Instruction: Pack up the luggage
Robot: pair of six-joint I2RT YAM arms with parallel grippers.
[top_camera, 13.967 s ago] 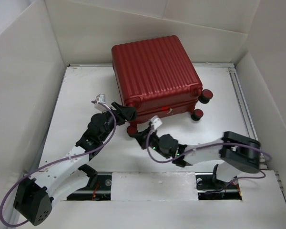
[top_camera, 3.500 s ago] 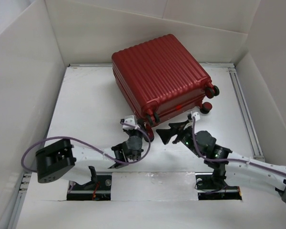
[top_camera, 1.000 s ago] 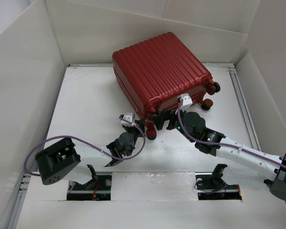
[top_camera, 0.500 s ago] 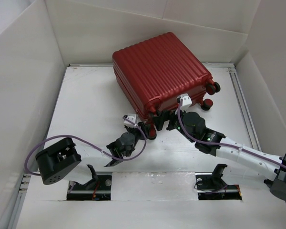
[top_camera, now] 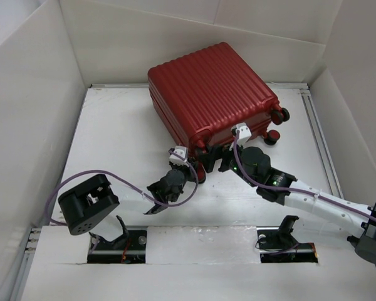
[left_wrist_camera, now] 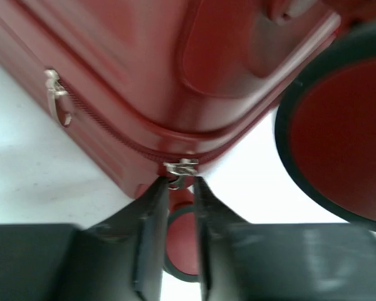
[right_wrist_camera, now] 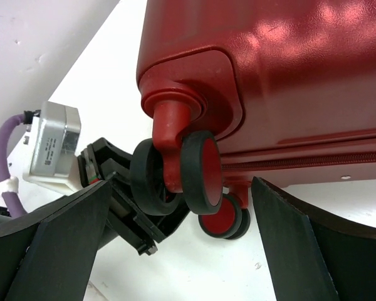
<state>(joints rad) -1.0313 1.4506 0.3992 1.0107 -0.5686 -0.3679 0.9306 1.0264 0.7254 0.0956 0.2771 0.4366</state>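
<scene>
- luggage (top_camera: 210,94): closed, lying flat on white table (top_camera: 113,132), upper middle of top view, wheeled end toward the arms.
- right gripper (top_camera: 218,157): jaws spread wide, either side of a corner wheel (right_wrist_camera: 200,169), gripping nothing. Risk: a finger snags the wheel if the case shifts.
- left gripper (left_wrist_camera: 180,188): jaws nearly together with a slim gap, tips at the zipper pull (left_wrist_camera: 180,168). Can't tell if it's pinched.
- Risk: the pull is tiny and only at the fingertips, so it likely slips out on a tug.
- Risk: an unbraced case slides on the smooth table, and the grippers are close enough to collide.
</scene>
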